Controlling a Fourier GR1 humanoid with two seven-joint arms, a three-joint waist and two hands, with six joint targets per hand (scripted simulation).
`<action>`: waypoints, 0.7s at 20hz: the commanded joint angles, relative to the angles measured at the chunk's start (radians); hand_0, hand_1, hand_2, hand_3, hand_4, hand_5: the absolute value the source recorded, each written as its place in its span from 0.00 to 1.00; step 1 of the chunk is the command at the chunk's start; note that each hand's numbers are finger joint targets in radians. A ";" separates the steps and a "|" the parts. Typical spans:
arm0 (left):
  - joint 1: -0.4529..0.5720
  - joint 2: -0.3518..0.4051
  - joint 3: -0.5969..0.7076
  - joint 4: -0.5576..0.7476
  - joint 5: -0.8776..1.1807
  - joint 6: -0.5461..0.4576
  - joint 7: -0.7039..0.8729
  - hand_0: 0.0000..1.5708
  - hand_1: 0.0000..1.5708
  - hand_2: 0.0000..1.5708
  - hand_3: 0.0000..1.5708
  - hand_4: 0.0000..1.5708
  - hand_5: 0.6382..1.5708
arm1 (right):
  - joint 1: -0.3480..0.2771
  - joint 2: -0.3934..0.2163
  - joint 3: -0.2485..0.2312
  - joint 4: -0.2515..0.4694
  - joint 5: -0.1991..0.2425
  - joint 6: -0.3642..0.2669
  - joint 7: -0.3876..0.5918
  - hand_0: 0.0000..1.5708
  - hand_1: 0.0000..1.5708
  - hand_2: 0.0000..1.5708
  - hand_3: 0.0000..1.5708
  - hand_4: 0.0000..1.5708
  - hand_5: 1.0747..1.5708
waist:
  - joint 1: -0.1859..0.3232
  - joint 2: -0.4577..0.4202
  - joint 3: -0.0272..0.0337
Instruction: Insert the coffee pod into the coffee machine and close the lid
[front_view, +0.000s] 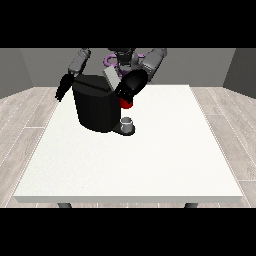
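Note:
The black coffee machine (96, 106) stands on the table's far left part, with its grey lid (111, 77) raised at the top. The hand at the view's right (131, 86) hovers at the machine's upper front corner, just above a red thing at the machine (127, 104). Whatever it may hold is hidden. A small grey thing (128, 124) sits on the machine's dark base plate below; I cannot tell whether it is the pod. The hand at the view's left (63, 88) hangs beside the machine's left side, fingers relaxed and pointing down, touching nothing.
The white table (150, 165) stretches wide toward the camera and to the right of the machine. Its left edge runs close to the machine and the hand at the view's left.

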 joint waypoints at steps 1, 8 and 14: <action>0.016 -0.019 -0.025 -0.001 -0.039 0.074 -0.018 0.69 0.69 0.68 0.51 0.00 1.00 | -0.036 -0.013 -0.009 -0.004 0.004 -0.003 0.035 0.00 0.00 0.00 0.00 0.09 1.00 | 0.002 0.025 -0.0033; -0.015 0.016 -0.048 -0.008 -0.072 0.024 -0.012 0.00 0.00 0.44 0.35 0.00 1.00 | -0.004 0.026 -0.004 0.031 0.029 -0.060 0.007 0.00 0.00 0.00 0.00 0.06 1.00 | 0.031 -0.016 -0.0029; -0.046 0.039 -0.021 0.003 -0.073 0.039 -0.002 0.00 0.00 0.35 0.29 0.00 1.00 | -0.003 -0.026 -0.003 0.038 0.029 -0.004 -0.032 0.00 0.00 0.00 0.00 0.10 1.00 | 0.000 0.016 -0.0029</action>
